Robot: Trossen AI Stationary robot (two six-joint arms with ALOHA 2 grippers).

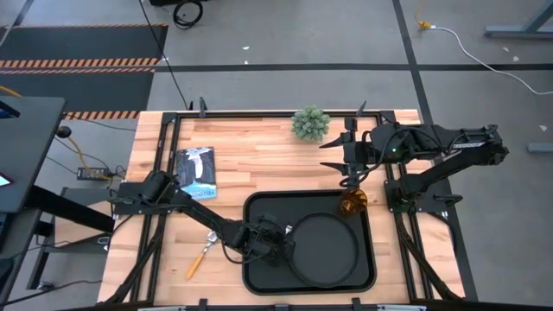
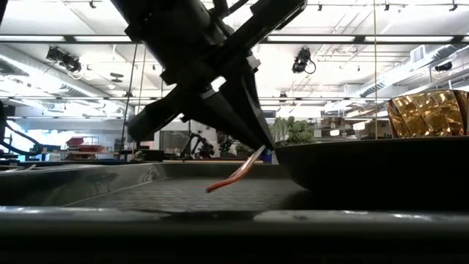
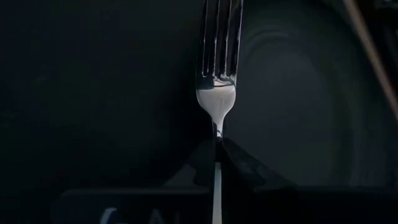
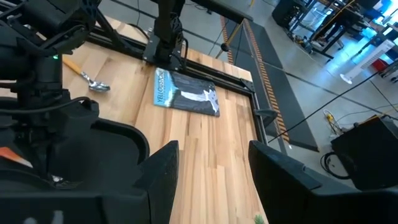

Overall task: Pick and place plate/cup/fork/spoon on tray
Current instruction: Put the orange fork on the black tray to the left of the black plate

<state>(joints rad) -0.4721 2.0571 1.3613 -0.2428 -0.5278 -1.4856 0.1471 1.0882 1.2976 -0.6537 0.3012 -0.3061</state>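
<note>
Placing the fork (image 3: 216, 93) on the tray (image 1: 259, 207): step in hand, judging by the layout.

Left gripper (image 1: 275, 244) sitting over the tray's left half, lower centre of the high view, jaws pinched on the fork's handle. Left wrist view showing tines pointing away from the jaws, over the dark tray floor beside the plate (image 1: 326, 250). Low view showing the orange handle hanging tilted, just above the tray floor or barely touching; cannot tell which.

Plate already lying in the tray, right of centre. Cup (image 1: 352, 204) standing at the tray's upper right corner, apparently inside the rim, just beside the plate. Spoon (image 1: 201, 253) lying on the tabletop, lower left of the high view, well apart from the tray's left edge, not yet moved.

Right gripper (image 1: 352, 164) hanging above the tabletop near the tray's upper right, right of centre in the high view, jaws half open and holding nothing, per the right wrist view. Waiting.

Next move likely calling for: lowering the fork until flat on the tray floor, in the gap between plate and left rim, then spreading the jaws and lifting clear without dragging the handle. After that, probably going for the spoon, left arm being the nearer one.

Also on the tabletop: booklet (image 1: 197, 171) upper left, small plant (image 1: 310, 123) top centre.
</note>
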